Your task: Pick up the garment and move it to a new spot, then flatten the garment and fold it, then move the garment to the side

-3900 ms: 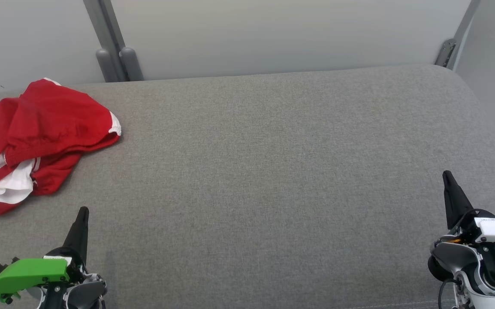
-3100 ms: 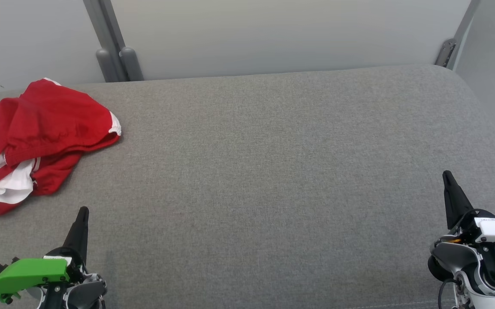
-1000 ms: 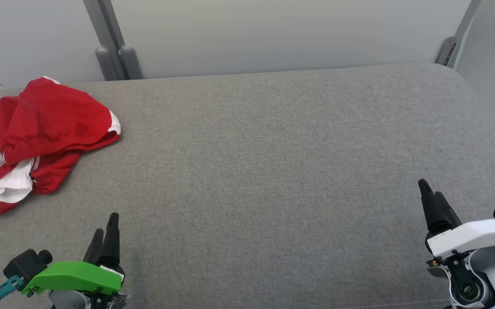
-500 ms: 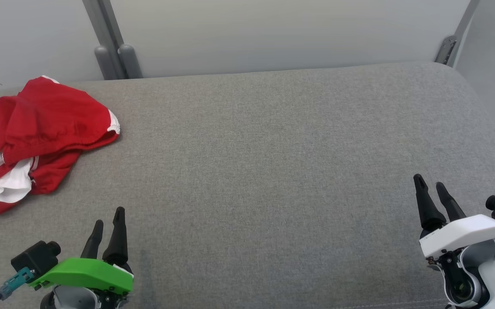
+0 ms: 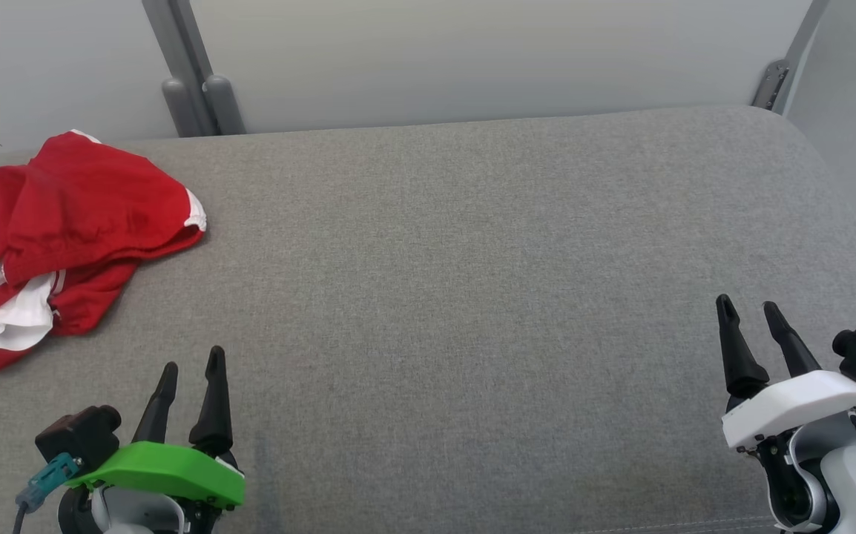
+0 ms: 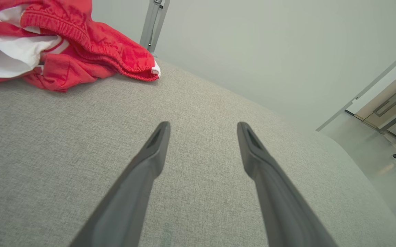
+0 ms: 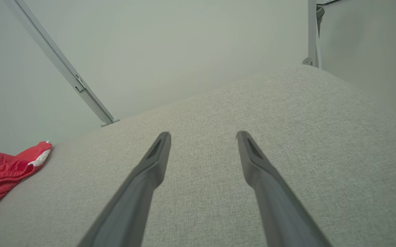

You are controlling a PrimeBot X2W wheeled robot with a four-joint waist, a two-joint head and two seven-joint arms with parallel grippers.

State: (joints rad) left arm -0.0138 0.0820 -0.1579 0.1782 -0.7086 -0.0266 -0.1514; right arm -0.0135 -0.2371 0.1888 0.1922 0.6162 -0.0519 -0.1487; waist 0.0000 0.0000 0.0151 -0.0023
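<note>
The garment is red with white trim and lies crumpled in a heap at the far left of the grey cushioned surface. The left wrist view has it at the upper left, garment; the right wrist view catches its edge at the far left, garment. My left gripper hovers near the front left, open and empty, well short of the heap. In its own view the left gripper has nothing between its fingers. My right gripper stands open at the front right, far from the cloth, and the right gripper is empty too.
A pale wall runs along the back of the surface, with a grey metal post behind the garment and a bracket at the back right. The surface rounds off at its right edge.
Both arms have turned at the wrist, so each gripper now shows two spread fingers instead of one edge-on. The left gripper crept forward and right; the garment has not moved. The camera shifted slightly.
</note>
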